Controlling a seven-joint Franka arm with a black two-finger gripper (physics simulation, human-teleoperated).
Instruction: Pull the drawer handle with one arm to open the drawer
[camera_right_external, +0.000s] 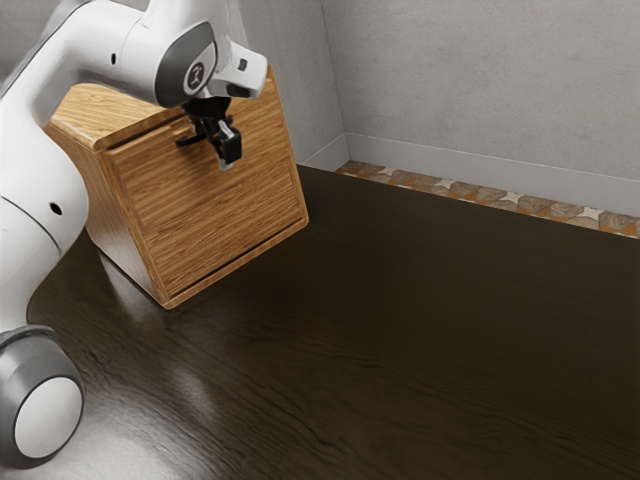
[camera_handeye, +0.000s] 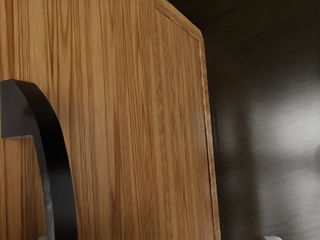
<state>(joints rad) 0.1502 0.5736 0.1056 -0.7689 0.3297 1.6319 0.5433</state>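
A wooden cabinet (camera_right_external: 100, 115) stands on the dark table at the exterior view's upper left. Its drawer front (camera_right_external: 205, 205) faces the view's right and looks flush with the cabinet body. A black curved handle (camera_right_external: 188, 141) sticks out of the upper part of that front. My black gripper (camera_right_external: 226, 142) hangs right at the handle, just in front of the drawer, and is open. In the wrist view the handle (camera_handeye: 50, 165) arcs across the drawer front (camera_handeye: 135, 120), close under my hand and nearer one side. I see nothing gripped.
The dark wooden table (camera_right_external: 400, 330) stretches wide toward the exterior view's right and front. Grey walls (camera_right_external: 480, 70) rise behind it, with a strip of patterned floor (camera_right_external: 480, 192) at their foot. My white arm (camera_right_external: 40, 220) fills the left edge.
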